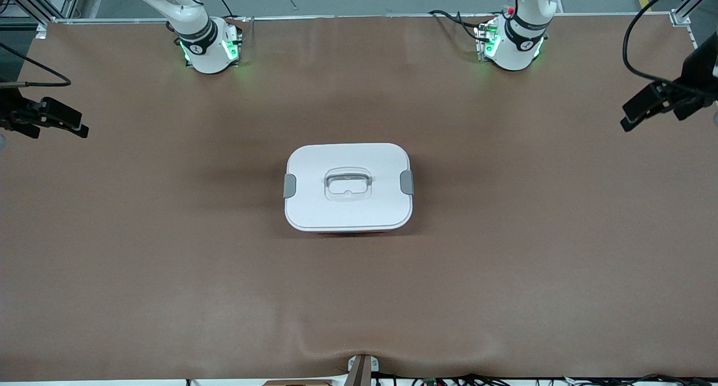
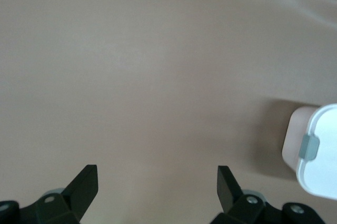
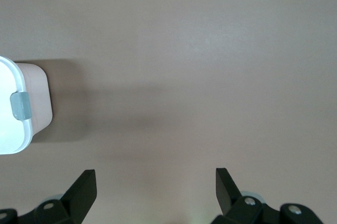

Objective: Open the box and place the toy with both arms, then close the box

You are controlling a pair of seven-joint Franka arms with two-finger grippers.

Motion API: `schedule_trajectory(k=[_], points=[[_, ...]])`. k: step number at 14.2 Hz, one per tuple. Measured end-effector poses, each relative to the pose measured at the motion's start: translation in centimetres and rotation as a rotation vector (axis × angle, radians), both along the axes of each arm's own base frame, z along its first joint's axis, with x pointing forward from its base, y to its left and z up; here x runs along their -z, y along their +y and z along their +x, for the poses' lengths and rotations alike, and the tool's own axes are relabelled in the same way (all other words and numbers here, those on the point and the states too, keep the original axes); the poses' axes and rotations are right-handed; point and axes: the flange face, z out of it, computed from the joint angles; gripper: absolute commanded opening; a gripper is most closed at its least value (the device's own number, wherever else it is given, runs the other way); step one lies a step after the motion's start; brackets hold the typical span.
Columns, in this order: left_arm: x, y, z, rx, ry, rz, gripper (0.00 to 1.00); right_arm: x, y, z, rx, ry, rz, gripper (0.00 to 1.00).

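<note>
box (image 1: 348, 187) lidded, long axis toward arm ends; left end effector (image 2: 158, 182), right end effector (image 3: 155, 182) spread.

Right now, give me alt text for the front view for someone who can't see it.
A closed box with a white lid sits mid-table. The left end effector and right end effector hang open over the table's ends.

No text, brand, number or sign can be read anywhere: the white lid of the box (image 1: 348, 187) is plain, the brown tabletop (image 1: 168, 251) bears no print, and the small dark marks on the arms' base collars (near the green lights) are too small to make out.
</note>
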Motion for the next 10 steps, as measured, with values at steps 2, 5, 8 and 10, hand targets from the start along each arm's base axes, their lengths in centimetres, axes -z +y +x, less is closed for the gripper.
schedule_trajectory(k=[2,5,8,10], points=[[-0.4,0.8,-1.2,0.045,0.009,0.005,1.00,0.0,0.0,0.0,0.000,0.000,0.000,1.00],[0.1,3.0,-1.6,0.135,0.026,-0.011,1.00,0.0,-0.2,0.0,0.003,-0.001,0.000,1.00],[0.8,3.6,-1.5,0.200,0.042,-0.009,1.00,-0.1,-0.4,0.0,0.008,-0.005,-0.001,1.00],[1.2,3.6,-1.4,0.213,0.045,-0.007,1.00,-0.1,-0.5,0.0,0.010,-0.005,-0.001,1.00]])
